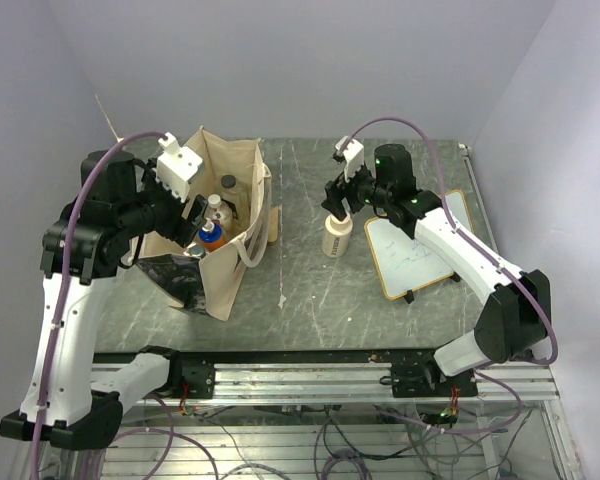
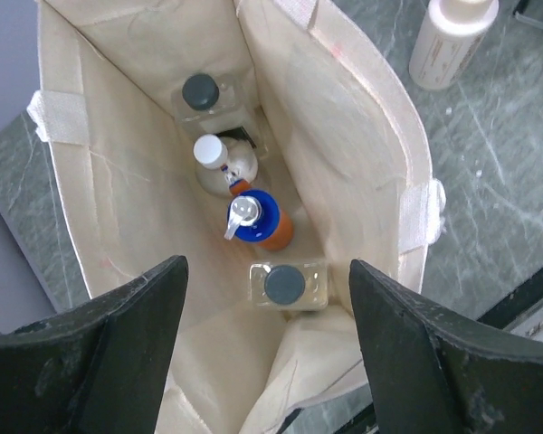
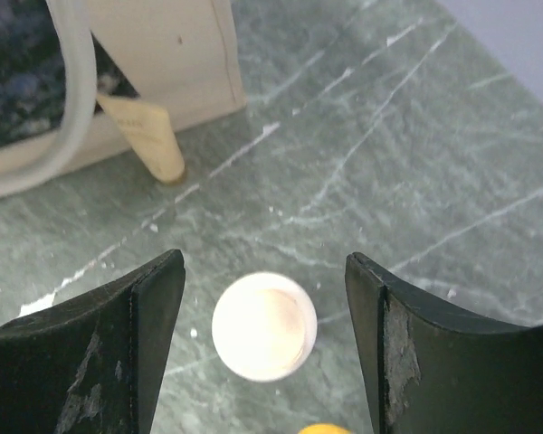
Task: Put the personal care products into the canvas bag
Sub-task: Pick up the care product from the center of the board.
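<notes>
Just below our right gripper (image 3: 264, 262), its jaws parted, we see the cream bottle (image 3: 264, 325) — round pale lid, upright. Our left gripper (image 2: 264, 271), jaws apart too, hangs above the open beige canvas bag (image 2: 344, 136).

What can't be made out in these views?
- Right wrist: the cream bottle shows only its lid; the body is hidden beneath it.
- Right wrist: a yellow object is cut off by the bottom edge and can't be identified.
- Top external: the whiteboard scribbles are too small to read.
- Top external: the canvas bag has a print too dark and foreshortened to make out.
</notes>
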Tool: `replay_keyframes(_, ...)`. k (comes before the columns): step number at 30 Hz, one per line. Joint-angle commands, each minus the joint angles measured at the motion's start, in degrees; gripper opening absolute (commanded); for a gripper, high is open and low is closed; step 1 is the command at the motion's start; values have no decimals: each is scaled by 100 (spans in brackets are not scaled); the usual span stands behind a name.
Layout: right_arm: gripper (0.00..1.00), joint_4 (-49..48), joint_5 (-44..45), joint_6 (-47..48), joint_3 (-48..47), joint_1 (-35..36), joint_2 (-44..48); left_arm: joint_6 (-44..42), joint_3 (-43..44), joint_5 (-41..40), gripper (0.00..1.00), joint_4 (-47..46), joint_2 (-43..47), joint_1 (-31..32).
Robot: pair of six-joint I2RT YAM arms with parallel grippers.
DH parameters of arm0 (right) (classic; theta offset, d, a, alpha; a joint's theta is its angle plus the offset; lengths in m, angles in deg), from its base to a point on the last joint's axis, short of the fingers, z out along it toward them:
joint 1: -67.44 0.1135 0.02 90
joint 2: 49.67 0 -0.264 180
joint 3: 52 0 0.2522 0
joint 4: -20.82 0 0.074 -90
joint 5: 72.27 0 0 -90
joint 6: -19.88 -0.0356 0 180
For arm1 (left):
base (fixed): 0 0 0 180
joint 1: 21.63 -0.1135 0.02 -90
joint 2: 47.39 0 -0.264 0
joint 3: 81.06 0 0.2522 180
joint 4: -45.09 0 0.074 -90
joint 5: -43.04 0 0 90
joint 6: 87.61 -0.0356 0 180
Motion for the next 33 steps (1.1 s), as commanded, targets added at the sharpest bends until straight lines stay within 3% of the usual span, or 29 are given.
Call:
replay_keyframes(1,72,332,-64,312,168,-64,96,-693,620,228,82,976,-192,-37)
replay_keyframes(7,72,374,-172,312,375,-64,117,-1605,1418,19,81,2624,-175,-37)
replay_keyframes(12,72,254,-301,273,535,-64,157,-1930,1147,-71,76,2639,223,-37)
replay_keyframes(24,72,253,-333,333,494,-64,109,-2663,-469,148,69,2413,84,-37)
replay_keyframes(26,72,240,-341,328,536,-64,131,-2896,-628,188,62,2493,106,-37)
replay_keyframes(31,72,141,-335,245,735,-63,164,-3333,-1062,339,18,2639,543,-31)
replay_keyframes(33,72,112,-333,226,790,-64,159,-3632,-1319,497,12,2639,777,-30)
